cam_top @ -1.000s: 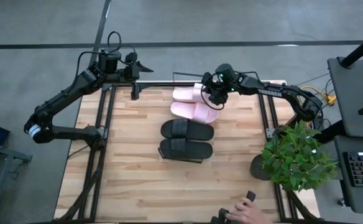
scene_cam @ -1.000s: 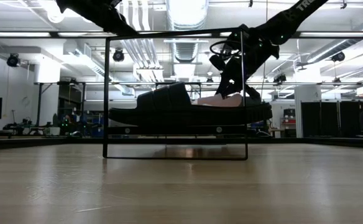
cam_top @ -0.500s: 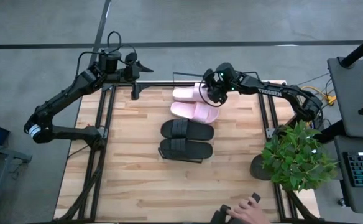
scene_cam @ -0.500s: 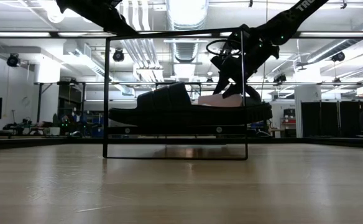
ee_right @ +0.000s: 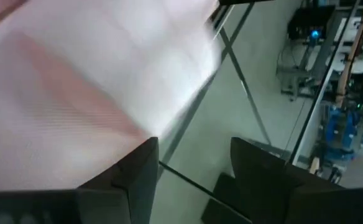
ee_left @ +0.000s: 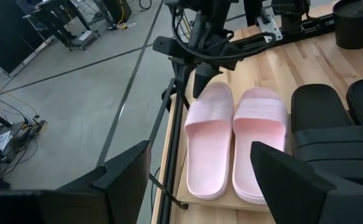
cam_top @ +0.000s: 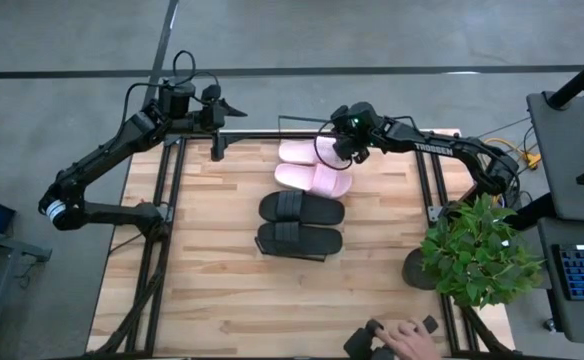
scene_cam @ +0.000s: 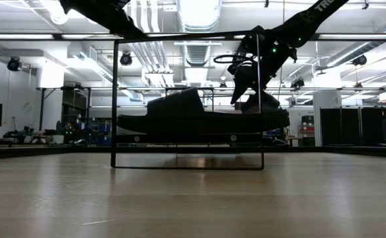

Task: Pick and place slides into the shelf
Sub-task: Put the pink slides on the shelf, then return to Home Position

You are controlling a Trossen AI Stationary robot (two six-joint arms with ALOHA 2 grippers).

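Two pale pink slides (cam_top: 302, 151) (cam_top: 314, 179) and two black slides (cam_top: 302, 208) (cam_top: 299, 241) lie side by side, soles down, on the shelf's light-wood panel (ee_left: 228, 202). The shelf's thin black wire frame (scene_cam: 114, 99) stands around them. My right gripper (cam_top: 332, 150) is open, fingers pointing down, just above the right end (ee_left: 215, 92) of the far pink slide (ee_left: 207, 143). Nothing is between its fingers (ee_right: 138, 168). My left gripper (cam_top: 230, 107) waits open above the table's far left corner.
A potted plant (cam_top: 477, 250) stands at the table's right near corner. A person's hand (cam_top: 404, 340) shows at the near edge. Black table-frame rails (cam_top: 167, 200) run along the left and right sides. Bare tabletop lies near of the black slides.
My right gripper has opened and let go of the far pink slide, then drawn a little toward the far edge. The slide's right end, held raised before, has sunk flat onto the shelf. The person's hand at the near edge has shifted.
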